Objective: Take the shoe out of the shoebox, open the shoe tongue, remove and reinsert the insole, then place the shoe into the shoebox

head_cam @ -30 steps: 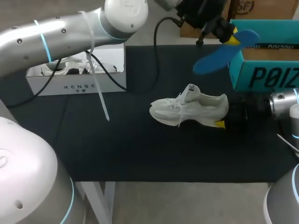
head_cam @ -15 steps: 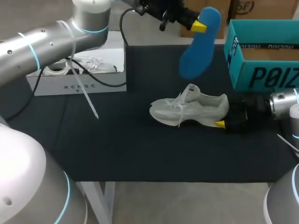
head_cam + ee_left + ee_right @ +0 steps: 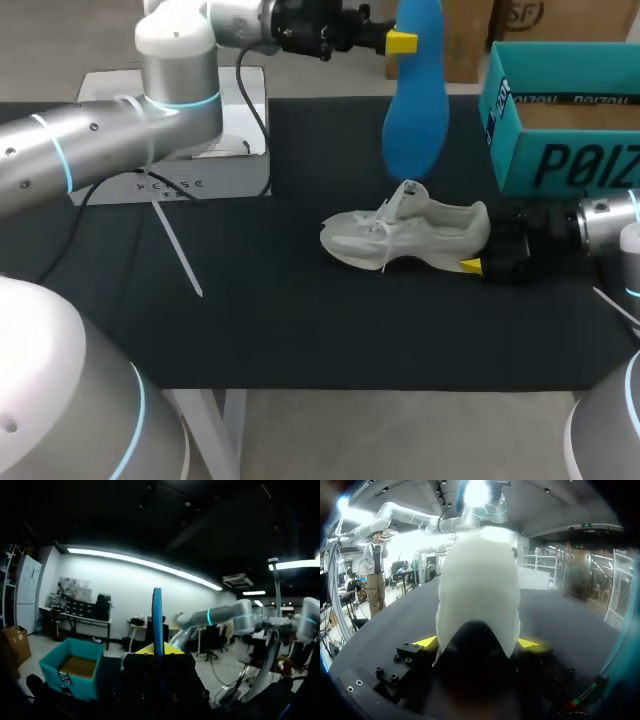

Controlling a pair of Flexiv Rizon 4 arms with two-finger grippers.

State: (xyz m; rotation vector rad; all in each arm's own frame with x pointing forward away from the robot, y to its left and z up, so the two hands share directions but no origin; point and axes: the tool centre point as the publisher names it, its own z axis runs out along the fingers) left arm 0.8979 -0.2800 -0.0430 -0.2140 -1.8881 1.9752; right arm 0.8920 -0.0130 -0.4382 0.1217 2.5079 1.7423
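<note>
A white shoe (image 3: pixel 405 235) stands on its sole on the black mat, toe toward the left. My right gripper (image 3: pixel 478 240) is shut on its heel. In the right wrist view the heel (image 3: pixel 477 595) fills the space between the two yellow fingertips (image 3: pixel 426 641) of that gripper (image 3: pixel 476 642). Above the shoe's tongue hangs a blue insole (image 3: pixel 415 95), nearly upright, with my left gripper (image 3: pixel 400 42) shut on its upper end. The left wrist view shows the insole (image 3: pixel 157 615) edge-on between the fingers of this gripper (image 3: pixel 156 650). The teal shoebox (image 3: pixel 520 150) stands open at the right.
A white box (image 3: pixel 180 180) sits at the back left, partly hidden by my left arm. The teal shoebox (image 3: pixel 72 672) also shows ahead of the left gripper. A white strap (image 3: pixel 175 250) dangles from the left arm over the mat (image 3: pixel 300 320).
My left arm has swung the insole leftward from beside the teal shoebox and turned it from slanted to nearly upright over the shoe. The right arm and shoe have not moved.
</note>
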